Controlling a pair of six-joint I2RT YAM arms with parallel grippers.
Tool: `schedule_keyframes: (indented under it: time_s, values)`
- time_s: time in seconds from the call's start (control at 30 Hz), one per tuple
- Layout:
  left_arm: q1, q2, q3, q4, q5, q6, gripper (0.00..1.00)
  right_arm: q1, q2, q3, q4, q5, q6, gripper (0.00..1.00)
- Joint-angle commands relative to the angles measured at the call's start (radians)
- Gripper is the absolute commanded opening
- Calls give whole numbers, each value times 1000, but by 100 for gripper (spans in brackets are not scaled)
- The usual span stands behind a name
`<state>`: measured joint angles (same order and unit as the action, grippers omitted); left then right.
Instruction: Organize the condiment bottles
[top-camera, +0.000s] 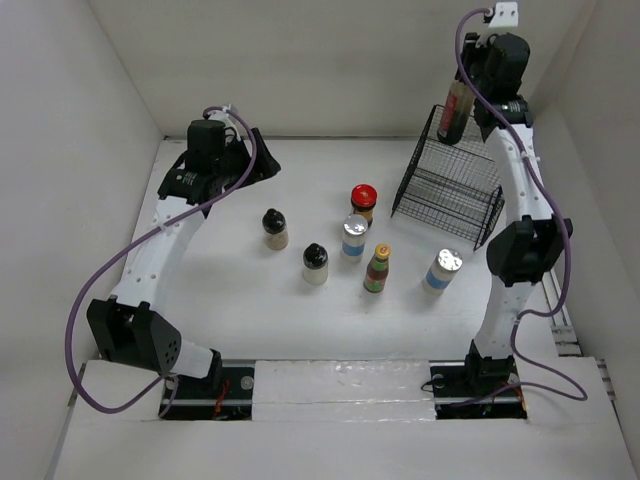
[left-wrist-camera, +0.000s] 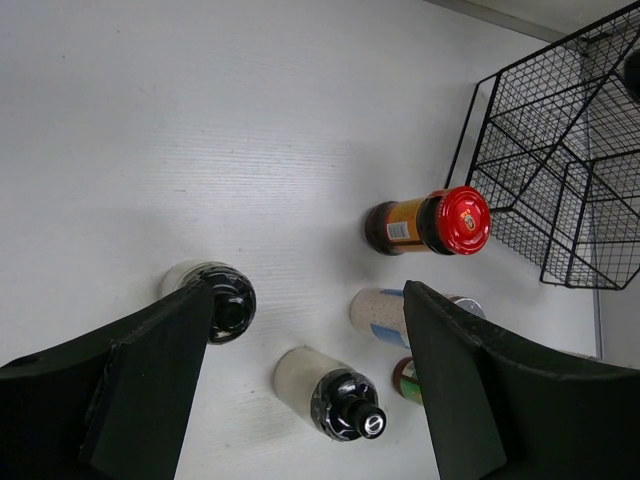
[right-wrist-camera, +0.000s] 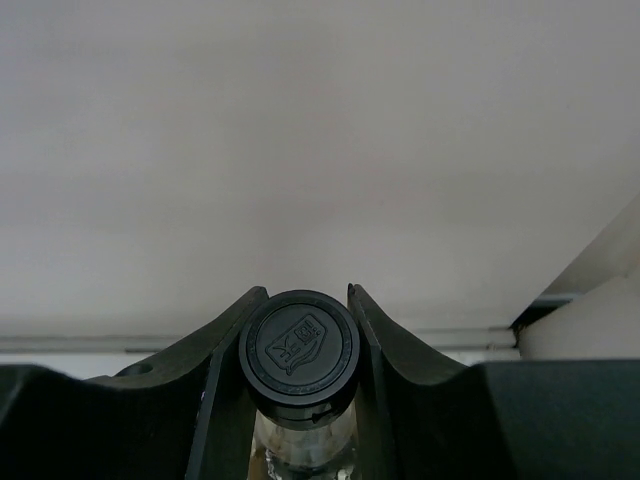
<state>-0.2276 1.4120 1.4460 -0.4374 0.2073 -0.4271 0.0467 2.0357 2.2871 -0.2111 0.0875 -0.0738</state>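
Right pincer (right-wrist-camera: 300, 400) grips the tall dark bottle (top-camera: 457, 108) by its cap above the rack (top-camera: 450, 185), far-right corner; it could slip. Left pincer (left-wrist-camera: 300, 400) gapes empty

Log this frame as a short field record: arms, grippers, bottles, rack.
right gripper: shut on tall dark bottle, held above the wire rack
left gripper: open, empty, above the two black-capped shakers
rack contents: none visible
bottles on table: six upright: shakers, red-lidded jar, two silver-lidded jars, yellow-capped bottle
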Motion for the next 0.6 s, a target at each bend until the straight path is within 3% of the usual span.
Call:
schedule_keyframes:
  time_s: [0.0,0.23,0.43,0.57]
  values:
    - [2,-10,21,39,12,-10,72,4,-103,-83,191,-20,28,0]
    - [2,-10,11,39,12,-10,72,13,-131,-238,214,-20,37,2]
    - [2,-19,11,39,30,-10,72,22,-172,-376,259,0,69,22]
    - [2,-28,11,39,30,-19,72,22,-192,-437,259,9,91,29]
